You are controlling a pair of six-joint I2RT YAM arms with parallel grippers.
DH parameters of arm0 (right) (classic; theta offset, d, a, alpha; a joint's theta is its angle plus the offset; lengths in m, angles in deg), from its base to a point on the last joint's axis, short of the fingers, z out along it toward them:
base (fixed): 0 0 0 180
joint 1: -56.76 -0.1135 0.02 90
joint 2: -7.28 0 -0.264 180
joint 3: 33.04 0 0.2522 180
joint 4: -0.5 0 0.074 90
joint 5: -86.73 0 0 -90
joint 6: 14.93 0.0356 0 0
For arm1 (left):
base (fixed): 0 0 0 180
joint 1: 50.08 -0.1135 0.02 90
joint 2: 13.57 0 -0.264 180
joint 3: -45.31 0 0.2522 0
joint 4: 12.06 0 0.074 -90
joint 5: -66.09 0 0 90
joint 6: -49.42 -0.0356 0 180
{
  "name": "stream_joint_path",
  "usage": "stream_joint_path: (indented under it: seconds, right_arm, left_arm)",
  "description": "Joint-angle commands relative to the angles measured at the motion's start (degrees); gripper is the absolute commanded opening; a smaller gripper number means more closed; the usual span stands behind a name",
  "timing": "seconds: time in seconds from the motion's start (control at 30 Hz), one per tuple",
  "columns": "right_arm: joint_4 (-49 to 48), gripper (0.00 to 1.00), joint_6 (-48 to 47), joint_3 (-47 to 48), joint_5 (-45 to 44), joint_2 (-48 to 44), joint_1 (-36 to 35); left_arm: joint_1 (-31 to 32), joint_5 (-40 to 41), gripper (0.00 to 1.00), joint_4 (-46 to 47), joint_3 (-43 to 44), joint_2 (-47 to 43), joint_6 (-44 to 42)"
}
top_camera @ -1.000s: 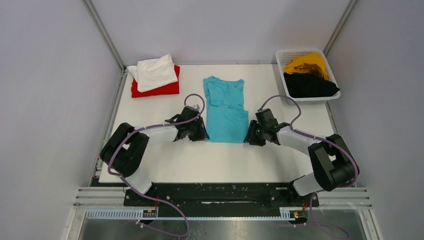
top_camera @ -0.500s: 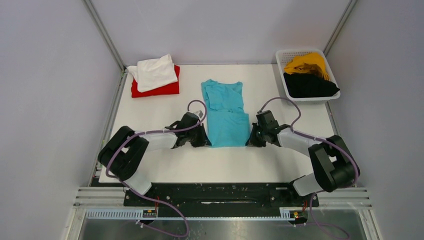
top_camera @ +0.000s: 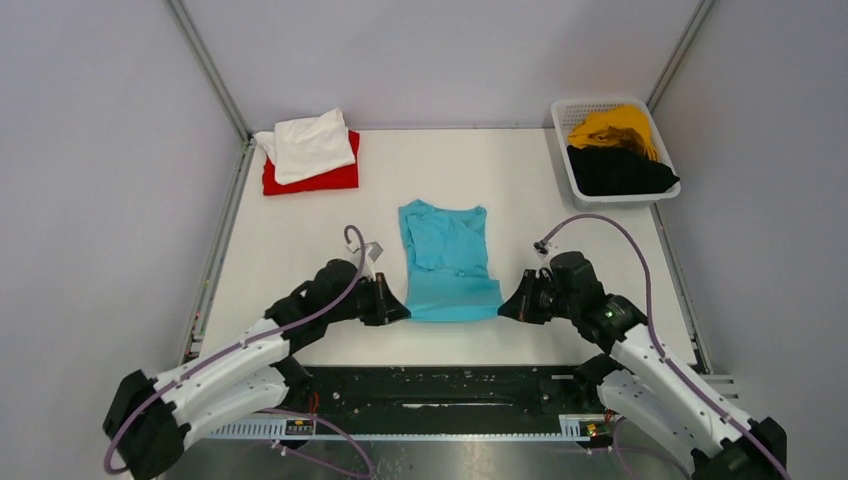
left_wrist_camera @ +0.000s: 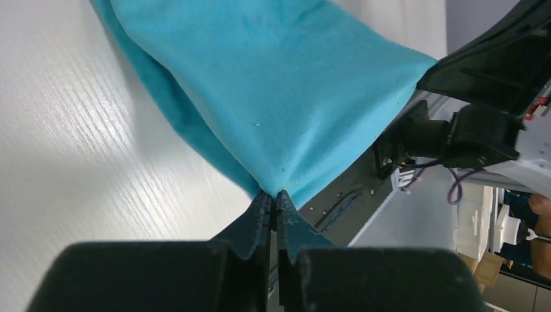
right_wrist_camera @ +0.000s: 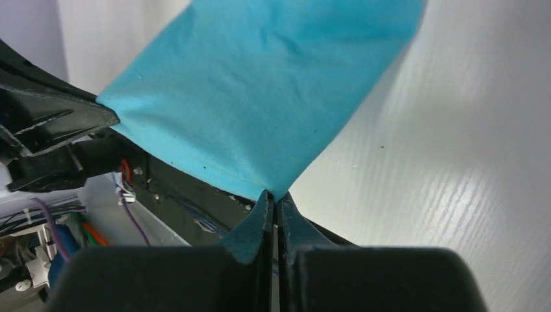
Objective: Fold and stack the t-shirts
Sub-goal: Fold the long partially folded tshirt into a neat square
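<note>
The turquoise t-shirt (top_camera: pixel 447 262) lies folded narrow in the middle of the table, its near hem stretched between both grippers. My left gripper (top_camera: pixel 403 311) is shut on the near left corner, also seen in the left wrist view (left_wrist_camera: pixel 274 194). My right gripper (top_camera: pixel 503 309) is shut on the near right corner, also seen in the right wrist view (right_wrist_camera: pixel 273 195). The white t-shirt (top_camera: pixel 308 143) lies folded on the red t-shirt (top_camera: pixel 322 178) at the far left. The mustard yellow t-shirt (top_camera: pixel 612 126) and the black t-shirt (top_camera: pixel 617 171) lie in the basket.
A white mesh basket (top_camera: pixel 570 110) stands at the far right corner of the table. The table's near edge (top_camera: pixel 450 358) lies just below the held hem, with a dark rail in front of it.
Both grippers have drawn back toward the near edge, dragging the turquoise t-shirt with them. Both arms are now pulled in and raised.
</note>
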State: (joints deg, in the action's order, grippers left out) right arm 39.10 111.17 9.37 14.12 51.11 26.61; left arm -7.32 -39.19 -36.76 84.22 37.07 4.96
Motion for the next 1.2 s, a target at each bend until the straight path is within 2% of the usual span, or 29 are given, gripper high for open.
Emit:
stream_joint_path:
  seconds: [0.0, 0.13, 0.23, 0.37, 0.57, 0.83, 1.17]
  right_arm:
    - [1.9, 0.00, 0.2, 4.5, 0.9, -2.6, -0.3]
    - [1.3, 0.00, -1.2, 11.7, -0.9, 2.9, -0.2]
    - [-0.8, 0.00, -1.5, 16.0, -1.0, 8.0, 1.1]
    - [-9.1, 0.00, 1.5, 17.7, 7.7, 15.1, 5.0]
    - [-18.9, 0.00, 3.2, 22.4, 14.1, 26.1, 8.5]
    - [-18.6, 0.00, 3.2, 28.8, 12.7, 37.1, 12.8]
    - [-22.7, 0.00, 1.9, 32.5, 9.5, 47.7, 18.5]
  left_arm:
    - [0.2, 3.0, 0.00, -5.8, 3.4, -6.4, 0.5]
    - [-0.7, 7.1, 0.00, -7.1, 7.7, -5.3, -0.5]
    - [-3.8, 7.5, 0.00, -5.8, 10.9, -2.3, -2.0]
    - [-9.2, 8.0, 0.00, -4.3, 14.2, 2.1, -3.1]
    - [-16.1, 7.2, 0.00, -0.7, 18.3, 8.4, -4.6]
    - [-21.9, 3.0, 0.00, 4.3, 25.9, 22.8, -6.4]
    - [-23.2, 1.5, 0.00, 5.7, 42.6, 44.8, -11.3]
